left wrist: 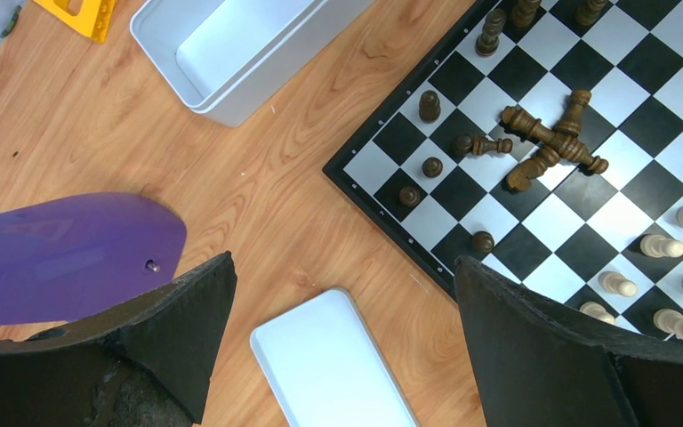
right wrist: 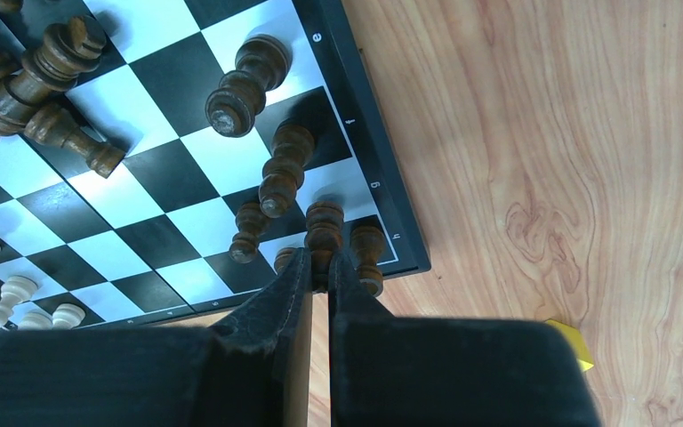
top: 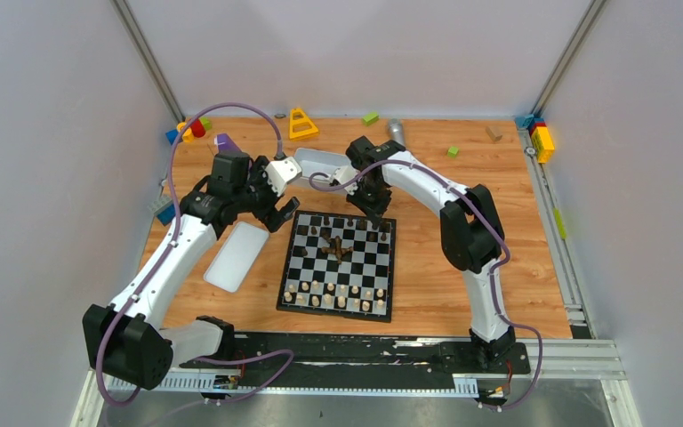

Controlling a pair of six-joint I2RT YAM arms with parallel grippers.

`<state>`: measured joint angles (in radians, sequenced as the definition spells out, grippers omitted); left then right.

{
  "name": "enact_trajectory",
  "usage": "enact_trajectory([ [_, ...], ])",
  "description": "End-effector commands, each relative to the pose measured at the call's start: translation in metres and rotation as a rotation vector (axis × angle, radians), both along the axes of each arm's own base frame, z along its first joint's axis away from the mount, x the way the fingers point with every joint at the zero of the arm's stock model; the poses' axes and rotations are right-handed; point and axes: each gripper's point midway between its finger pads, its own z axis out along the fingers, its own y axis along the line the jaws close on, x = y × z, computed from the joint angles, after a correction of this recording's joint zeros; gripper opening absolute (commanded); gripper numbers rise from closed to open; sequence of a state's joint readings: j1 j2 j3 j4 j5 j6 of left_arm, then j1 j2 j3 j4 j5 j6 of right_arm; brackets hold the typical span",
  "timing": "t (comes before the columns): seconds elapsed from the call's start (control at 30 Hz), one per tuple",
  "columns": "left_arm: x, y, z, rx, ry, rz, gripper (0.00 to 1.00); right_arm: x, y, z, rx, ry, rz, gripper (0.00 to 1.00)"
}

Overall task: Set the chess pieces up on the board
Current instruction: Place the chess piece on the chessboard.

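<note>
Two sets of chess pieces occupy the board (top: pixel 356 267), which lies near the middle of the table (top: pixel 427 294). The pale pieces (top: pixel 338 296) stand in two rows along the board's near edge. The dark pieces are only partly placed: several stand along the far edge, and a heap of toppled dark pieces (left wrist: pixel 551 142) lies crossed on the squares of the far half. The right gripper (right wrist: pixel 318 267) is at the board's far right corner, fingers together and pinched on a dark chessman (right wrist: pixel 325 227), which stands upright with close neighbours on either side. The left gripper (left wrist: pixel 342 267) hovers with jaws wide apart and empty over the table off the board's far left corner, near the white lid (top: pixel 236 256). Each piece appears to be turned wood: very light, rigid, smooth and round in section, so it is likely to roll or twist out of a loose pinch. Take hold across the narrow stem below the head, above the flared base, with the fingers square to the axis. In the heap, lift the topmost piece first. Release only with the base flat on its square, since a tilted set-down may knock over adjacent pieces.
</note>
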<state>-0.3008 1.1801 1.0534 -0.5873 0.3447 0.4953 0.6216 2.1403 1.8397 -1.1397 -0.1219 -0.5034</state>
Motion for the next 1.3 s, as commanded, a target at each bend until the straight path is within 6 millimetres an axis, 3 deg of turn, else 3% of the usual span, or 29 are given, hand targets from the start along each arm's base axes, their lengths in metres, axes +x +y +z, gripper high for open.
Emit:
enact_trajectory([
  [0.0,-0.001,0.001,0.008,-0.02,-0.021,0.01,1.0,0.005,0.004,0.006,-0.008,-0.02,0.021,0.03],
  [0.43,-0.003,0.002,0.005,-0.015,-0.017,0.009,1.0,0.01,0.01,0.001,-0.001,-0.014,0.02,0.07],
  [0.53,-0.003,0.002,0.004,-0.013,-0.016,0.009,1.0,0.008,0.01,0.001,0.0,-0.009,0.02,0.12],
  [0.67,-0.003,0.003,0.004,-0.01,-0.018,0.012,1.0,0.009,0.011,0.005,0.007,-0.017,0.014,0.26],
  [0.77,-0.004,0.004,0.002,-0.005,-0.016,0.017,1.0,0.015,0.015,0.016,0.027,-0.047,0.005,0.37],
  [1.0,-0.008,0.013,-0.007,0.016,-0.007,0.041,1.0,0.03,0.034,0.062,0.139,-0.143,-0.016,0.44],
  [1.13,-0.018,0.017,-0.025,0.053,0.024,0.006,1.0,0.022,0.051,0.086,0.265,-0.137,-0.007,0.44],
  [1.27,-0.033,0.007,-0.052,0.042,0.107,-0.078,0.99,0.017,0.056,0.092,0.324,-0.144,-0.008,0.44],
])
